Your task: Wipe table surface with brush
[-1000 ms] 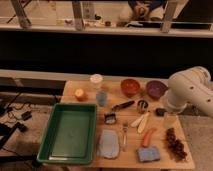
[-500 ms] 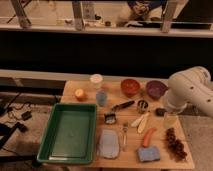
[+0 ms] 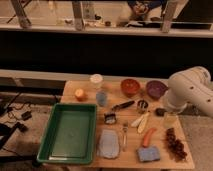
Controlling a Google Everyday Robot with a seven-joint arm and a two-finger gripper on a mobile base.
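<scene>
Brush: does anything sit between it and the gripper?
Yes. A small metal cup stands on the table surface directly between the brush and the gripper, which hangs near the right edge under the white arm.

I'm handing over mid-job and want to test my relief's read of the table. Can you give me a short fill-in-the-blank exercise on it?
1. The brush lies on the table surface, outside the tray, which is ____ in colour.
2. The gripper hangs at the ____ side of the table in the camera view, apart from the brush.
3. The bowl nearest the gripper is ____ in colour.

Missing words: green; right; purple.
</scene>
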